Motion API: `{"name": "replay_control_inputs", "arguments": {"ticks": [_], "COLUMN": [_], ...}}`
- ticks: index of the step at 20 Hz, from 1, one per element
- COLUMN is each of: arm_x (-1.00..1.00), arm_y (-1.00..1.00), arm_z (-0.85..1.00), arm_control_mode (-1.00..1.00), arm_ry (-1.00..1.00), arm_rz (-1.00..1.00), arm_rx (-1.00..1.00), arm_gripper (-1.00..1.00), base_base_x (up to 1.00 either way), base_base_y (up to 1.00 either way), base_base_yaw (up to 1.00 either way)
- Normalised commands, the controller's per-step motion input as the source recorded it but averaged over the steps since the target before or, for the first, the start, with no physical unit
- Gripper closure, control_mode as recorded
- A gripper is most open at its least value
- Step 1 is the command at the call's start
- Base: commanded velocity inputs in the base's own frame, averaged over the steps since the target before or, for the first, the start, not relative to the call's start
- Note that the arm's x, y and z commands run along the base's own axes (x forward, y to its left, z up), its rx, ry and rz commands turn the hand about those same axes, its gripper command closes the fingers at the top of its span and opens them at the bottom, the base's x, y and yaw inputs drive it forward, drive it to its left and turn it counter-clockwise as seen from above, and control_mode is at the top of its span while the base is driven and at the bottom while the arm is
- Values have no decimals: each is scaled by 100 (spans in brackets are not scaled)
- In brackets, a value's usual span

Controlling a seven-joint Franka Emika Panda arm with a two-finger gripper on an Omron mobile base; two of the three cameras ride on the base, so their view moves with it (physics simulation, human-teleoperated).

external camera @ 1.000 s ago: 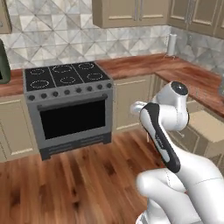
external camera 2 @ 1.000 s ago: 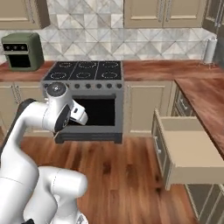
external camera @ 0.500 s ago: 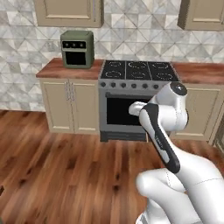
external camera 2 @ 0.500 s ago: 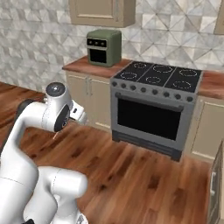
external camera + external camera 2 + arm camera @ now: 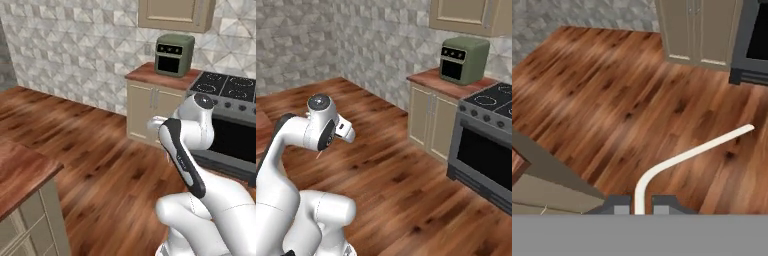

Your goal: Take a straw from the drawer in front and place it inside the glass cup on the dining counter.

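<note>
We've swung left since a moment ago: the stove now sits at the right edge, and the open drawer has left the picture. A green toaster oven stands on the worktop, its markings unreadable. Our gripper is clamped on the pale straw, bent above the floorboards

thin bent straw: pale cream
plank floor: glossy reddish-brown wood grain
boxy countertop oven: olive green
tiled wall: grey-beige diamond pattern
</note>
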Motion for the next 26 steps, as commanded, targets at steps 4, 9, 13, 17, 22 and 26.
{"name": "replay_control_inputs", "arguments": {"ticks": [4, 9, 13, 17, 22, 26], "arm_x": [0, 0, 0, 0, 0, 0], "arm_y": [0, 0, 0, 0, 0, 0], "arm_z": [0, 0, 0, 0, 0, 0], "arm_control_mode": [100, 100, 100, 100, 100, 100], "arm_ry": [0, 0, 0, 0, 0, 0], "arm_rz": [0, 0, 0, 0, 0, 0], "arm_rx": [0, 0, 0, 0, 0, 0], "arm_gripper": [100, 100, 100, 100, 100, 100], "base_base_x": [0, 0, 0, 0, 1, 17], "base_base_y": [0, 0, 0, 0, 0, -4], "base_base_yaw": [67, 64, 62, 60, 50, 27]}}
